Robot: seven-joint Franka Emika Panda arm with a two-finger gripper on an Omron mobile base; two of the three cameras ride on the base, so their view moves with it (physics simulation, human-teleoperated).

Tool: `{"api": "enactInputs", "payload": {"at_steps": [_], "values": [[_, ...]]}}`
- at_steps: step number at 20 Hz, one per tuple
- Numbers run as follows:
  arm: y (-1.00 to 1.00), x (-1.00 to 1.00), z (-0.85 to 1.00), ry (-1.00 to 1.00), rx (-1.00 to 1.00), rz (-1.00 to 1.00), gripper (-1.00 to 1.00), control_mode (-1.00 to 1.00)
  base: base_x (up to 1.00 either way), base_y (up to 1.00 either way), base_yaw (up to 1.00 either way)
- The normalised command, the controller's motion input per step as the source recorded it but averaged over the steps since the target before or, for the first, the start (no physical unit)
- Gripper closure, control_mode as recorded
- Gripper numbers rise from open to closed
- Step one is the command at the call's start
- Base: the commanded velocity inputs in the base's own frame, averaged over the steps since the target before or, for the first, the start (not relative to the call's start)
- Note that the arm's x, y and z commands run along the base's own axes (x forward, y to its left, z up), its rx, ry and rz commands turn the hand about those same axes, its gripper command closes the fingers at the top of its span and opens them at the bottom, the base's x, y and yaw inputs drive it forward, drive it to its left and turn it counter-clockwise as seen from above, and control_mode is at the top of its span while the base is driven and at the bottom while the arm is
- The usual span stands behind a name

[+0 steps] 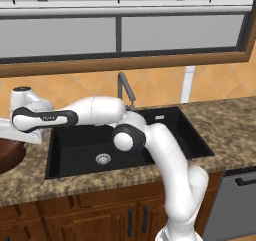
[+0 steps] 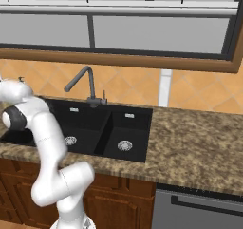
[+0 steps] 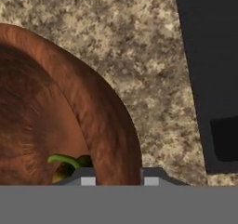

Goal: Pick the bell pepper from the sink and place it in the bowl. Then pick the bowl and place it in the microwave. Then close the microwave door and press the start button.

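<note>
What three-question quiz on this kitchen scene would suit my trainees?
1. True or false: the pepper lies in the sink.
2. What does the gripper clamp? A the sink, B the bowl, C the pepper.
3. Fill in: the bowl stands on the ___ left of the sink.
Key: 1 false, it lies in the bowl; 2 B, by its rim; 3 counter.
</note>
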Motion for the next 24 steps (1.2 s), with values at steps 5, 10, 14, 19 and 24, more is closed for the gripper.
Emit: {"api": "enactInputs", "payload": {"at_steps": [5, 10, 14, 19, 24], "values": [[-0.99, -0.8, 0.0, -0.15, 0.18, -0.08, 1.0, -1.0, 0.0, 0.0, 0.0], [-0.69, -0.8, 0.58, -0.17, 0.18, -0.1, 1.0, -1.0, 0.0, 0.0, 0.0], [-0.57, -0.71, 1.0, -0.04, 0.04, -0.17, 1.0, -1.0, 0.0, 0.0, 0.0], [-0.72, -0.57, 0.94, 0.0, 0.0, -0.25, 1.0, -1.0, 0.0, 0.0, 0.0], [-0.73, -0.39, 0.68, 0.0, 0.0, -0.24, 1.0, -1.0, 0.0, 0.0, 0.0]]}}
